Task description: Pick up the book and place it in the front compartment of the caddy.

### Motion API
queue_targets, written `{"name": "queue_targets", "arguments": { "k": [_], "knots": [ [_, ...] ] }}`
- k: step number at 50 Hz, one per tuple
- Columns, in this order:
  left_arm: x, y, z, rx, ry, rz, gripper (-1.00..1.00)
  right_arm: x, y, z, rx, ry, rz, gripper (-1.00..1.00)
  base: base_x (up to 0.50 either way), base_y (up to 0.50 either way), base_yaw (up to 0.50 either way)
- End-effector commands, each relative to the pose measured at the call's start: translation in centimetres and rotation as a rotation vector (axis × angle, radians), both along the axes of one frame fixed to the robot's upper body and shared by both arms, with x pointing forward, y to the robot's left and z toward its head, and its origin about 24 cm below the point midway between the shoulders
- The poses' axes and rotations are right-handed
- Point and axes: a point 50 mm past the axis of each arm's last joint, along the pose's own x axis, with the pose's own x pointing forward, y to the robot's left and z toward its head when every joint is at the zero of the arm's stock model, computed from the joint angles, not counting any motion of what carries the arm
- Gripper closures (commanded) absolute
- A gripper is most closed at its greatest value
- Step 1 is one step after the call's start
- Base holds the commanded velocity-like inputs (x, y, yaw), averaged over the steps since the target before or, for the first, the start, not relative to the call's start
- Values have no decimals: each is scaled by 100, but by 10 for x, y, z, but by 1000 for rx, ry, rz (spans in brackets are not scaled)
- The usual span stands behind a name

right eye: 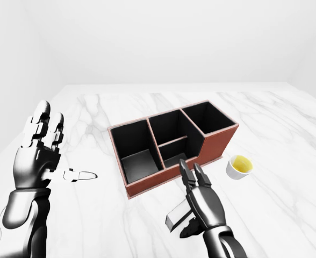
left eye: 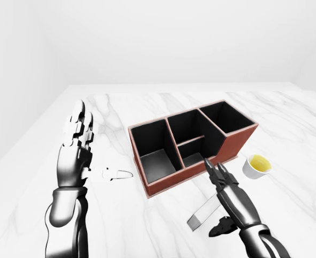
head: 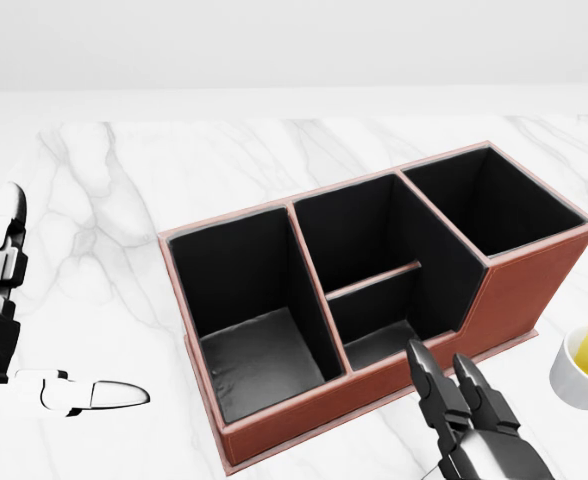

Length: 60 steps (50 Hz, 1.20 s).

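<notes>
The white marble tabletop [left eye: 147, 226] carries a reddish-brown leather caddy [left eye: 230, 148] with black-lined compartments, set at a slant near the middle of the scene. Just right of it stands a small white cup of yellow liquid [left eye: 256, 165]. The task's thing, a thin grey book [left eye: 203, 213], lies flat on the marble on the near side of the caddy, apart from its wall.

By my reading the step in hand is the reach for the book: nothing is grasped yet. The dark metallic right hand [left eye: 229, 188] is stretched over the book, its long fingers pointing toward the caddy and its thumb lying low beside the book, so the hand is released and not closed on anything. Whether it touches the cover I cannot tell. Next it needs to come down, close round the book's edges, lift, and carry it a short way to the low near compartment.

The black left hand [left eye: 76, 148] stands upright at the left, fingers spread, holding nothing, well apart from the caddy.
</notes>
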Motion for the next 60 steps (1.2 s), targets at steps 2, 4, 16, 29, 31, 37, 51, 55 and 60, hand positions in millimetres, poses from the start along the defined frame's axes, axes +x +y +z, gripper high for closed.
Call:
{"name": "queue_targets", "arguments": {
  "k": [2, 4, 16, 29, 31, 37, 51, 55, 60],
  "knots": [
    [0, 0, 1, 1, -2, -1, -100, -1, 3, -6, -50, 3, 12, -100, 0, 0, 0],
    [0, 0, 1, 1, -2, -1, -100, -1, 3, -6, -56, 2, 13, -100, 0, 0, 0],
    [-1, -1, 0, 3, 1, -3, -100, -1, 4, -12, -99, 1, 11, -100, 0, 0, 0],
    [-1, -2, -2, 1, 10, -6, -100, 0, 6, -12, -120, -5, 29, -100, 0, 0, 0],
    [-1, -2, -2, 1, 9, -6, -100, 2, 8, -11, -117, -10, 39, -100, 0, 0, 0],
    [0, -2, -2, 1, 8, -6, -100, 4, 12, -7, -109, -21, 64, -100, 0, 0, 0],
    [0, -2, -1, 2, 5, -8, -100, 6, 20, -9, -135, -39, 101, -100, 0, 0, 0],
    [1, -3, -2, 2, 9, -9, -100, 4, 22, -11, -145, -40, 110, -100, 0, 0, 0],
    [1, -3, -1, 3, 5, -10, -100, 2, 25, -14, -156, -42, 124, -100, 0, 0, 0]
  ]
}}
